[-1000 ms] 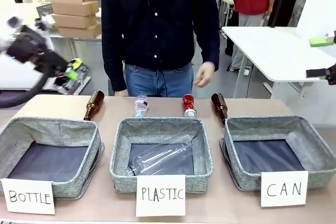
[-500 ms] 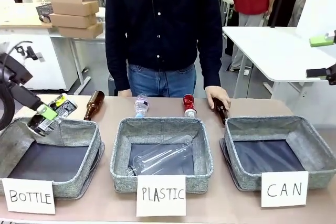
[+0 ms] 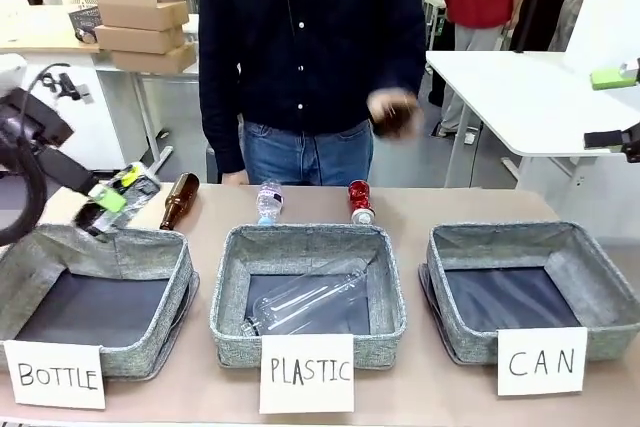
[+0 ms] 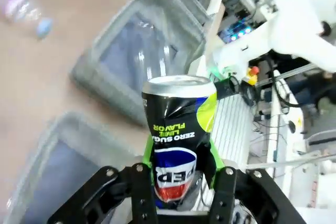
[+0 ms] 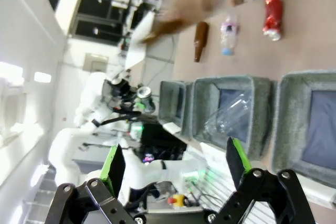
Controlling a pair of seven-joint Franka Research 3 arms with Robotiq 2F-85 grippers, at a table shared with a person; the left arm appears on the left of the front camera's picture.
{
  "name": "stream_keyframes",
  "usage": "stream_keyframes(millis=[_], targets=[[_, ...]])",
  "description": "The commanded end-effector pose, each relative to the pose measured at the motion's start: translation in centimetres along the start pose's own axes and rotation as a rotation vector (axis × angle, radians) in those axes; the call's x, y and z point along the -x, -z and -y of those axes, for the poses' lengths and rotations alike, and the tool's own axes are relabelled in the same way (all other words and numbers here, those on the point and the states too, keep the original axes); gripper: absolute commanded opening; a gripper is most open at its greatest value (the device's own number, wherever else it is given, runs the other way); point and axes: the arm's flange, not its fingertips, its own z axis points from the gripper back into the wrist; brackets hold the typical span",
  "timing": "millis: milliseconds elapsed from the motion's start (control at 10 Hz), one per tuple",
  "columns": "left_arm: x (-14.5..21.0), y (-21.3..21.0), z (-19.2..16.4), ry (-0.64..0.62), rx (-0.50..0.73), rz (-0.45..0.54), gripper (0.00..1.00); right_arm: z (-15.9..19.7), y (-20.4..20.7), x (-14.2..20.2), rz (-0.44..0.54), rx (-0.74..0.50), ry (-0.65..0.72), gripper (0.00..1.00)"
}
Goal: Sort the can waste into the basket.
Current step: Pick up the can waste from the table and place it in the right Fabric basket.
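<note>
Across the light-brown surface [image 3: 480,209] three grey fabric baskets stand in a row along the near side, each with a white handwritten card in front. The BOTTLE basket [image 3: 60,247] is at the left and the PLASTIC basket [image 3: 300,332] in the middle, with a clear plastic bottle [image 3: 305,299] lying in it. The CAN basket [image 3: 600,287] is at the right behind its "CAN" card [image 3: 541,360], with only dark lining showing inside.

On the bare strip beyond the baskets lie a brown glass bottle [image 3: 179,200], a small clear bottle [image 3: 268,201] and the red can [image 3: 360,199]. The red can rests just behind the PLASTIC basket's far rim.

At the surface's left end, the left claw [image 3: 105,202] is clamped on the dented black can [image 3: 135,187], held tilted above the far rim of the BOTTLE basket and well apart from the CAN basket. From the left wrist, the green pads [image 4: 149,150] grip the can's lower half, Pepsi logo between them.

From the right wrist, the right claw [image 5: 174,166] has its fingers spread wide with nothing between them, high above the baskets.

A person in a dark shirt [image 3: 310,37] stands at the far side, one hand [image 3: 393,113] raised around a dark, blurred thing. Behind are stacked cardboard boxes [image 3: 140,12] and a white table [image 3: 520,97].
</note>
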Motion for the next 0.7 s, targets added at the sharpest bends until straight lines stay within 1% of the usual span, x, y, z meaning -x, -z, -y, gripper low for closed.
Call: stream_keyframes(millis=[0, 100, 200, 300, 400, 500, 600], targets=[[-9.2, 8.4, 3.7, 0.271, 0.058, -0.048, 0.42, -1.6, -7.5, -0.5, 0.059, 0.231, -0.185, 1.00], [-13.5, 12.5, 7.5, 0.401, 0.076, -0.109, 0.42, -0.6, -11.7, -0.4, 0.096, 0.389, -0.217, 1.00], [-16.3, 16.9, 12.0, 0.456, 0.090, -0.159, 0.42, 1.0, -15.2, 0.1, 0.125, 0.445, -0.179, 1.00], [-16.9, 21.9, 16.2, 0.525, 0.029, -0.182, 0.42, 3.0, -18.0, 0.8, 0.228, 0.409, -0.100, 1.00], [-17.4, 26.3, 18.6, 0.468, 0.044, -0.100, 0.42, 4.7, -19.3, 1.7, 0.294, 0.401, -0.054, 1.00], [-18.1, 30.5, 20.0, 0.453, 0.008, -0.008, 0.42, 6.1, -19.7, 2.5, 0.326, 0.281, -0.019, 1.00], [-18.8, 34.4, 21.1, 0.513, -0.039, 0.032, 0.42, 7.1, -19.3, 3.3, 0.367, 0.159, 0.049, 1.00]])
